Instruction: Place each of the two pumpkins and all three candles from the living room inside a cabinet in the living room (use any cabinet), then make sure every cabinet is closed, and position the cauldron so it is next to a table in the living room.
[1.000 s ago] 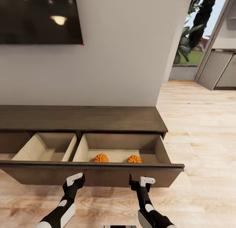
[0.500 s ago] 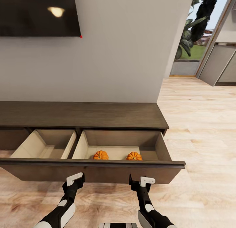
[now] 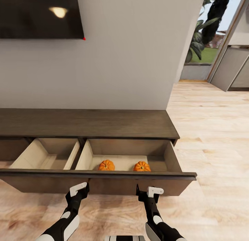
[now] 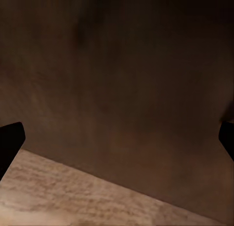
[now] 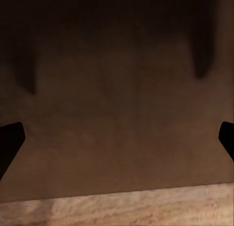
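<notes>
Black wall TV (image 3: 39, 14), grey wall (image 3: 131, 54), wood floor (image 3: 214, 130), outdoor plants (image 3: 207, 23)

Grey wall (image 3: 131, 61), black TV (image 3: 38, 14), pale wood floor (image 3: 214, 137).

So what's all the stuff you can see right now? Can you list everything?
pumpkins: two, bright orange, side by side in the open right drawer, left one, right one
cabinet: one, dark brown, against the wall, two pale-lined drawers pulled out
left drawer: one, grey-beige inside, nothing visible in it
TV: one, black, on the wall
plants: green, outside the doorway
floor: light wood
left gripper: white and black, open, by the drawer front
right gripper: same, open
</notes>
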{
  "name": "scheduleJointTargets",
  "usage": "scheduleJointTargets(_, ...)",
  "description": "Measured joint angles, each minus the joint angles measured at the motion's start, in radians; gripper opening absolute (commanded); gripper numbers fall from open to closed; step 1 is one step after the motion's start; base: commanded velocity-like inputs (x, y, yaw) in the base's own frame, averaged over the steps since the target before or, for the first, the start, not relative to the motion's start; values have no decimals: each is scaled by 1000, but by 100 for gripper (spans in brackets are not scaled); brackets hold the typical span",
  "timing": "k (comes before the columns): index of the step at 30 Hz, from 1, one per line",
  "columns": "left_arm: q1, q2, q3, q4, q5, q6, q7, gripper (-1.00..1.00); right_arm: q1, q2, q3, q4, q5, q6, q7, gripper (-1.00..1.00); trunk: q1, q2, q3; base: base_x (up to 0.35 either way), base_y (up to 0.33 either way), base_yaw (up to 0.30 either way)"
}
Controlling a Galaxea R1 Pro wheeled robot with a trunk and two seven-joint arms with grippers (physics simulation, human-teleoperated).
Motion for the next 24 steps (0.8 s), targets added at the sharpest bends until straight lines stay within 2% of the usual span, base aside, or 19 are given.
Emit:
scheduleJointTargets(7, 0, 1, -2, 0, 0, 0, 0, 100, 0, 0, 0, -1, 0, 0, 0, 100, 0, 0, 0, 254, 0, 0)
scheduleJointTargets(24, 0, 2, -1, 0, -1, 0, -1, 100, 0, 0, 0, -2, 1, 0, 0, 100, 0, 0, 0, 340, 0, 0)
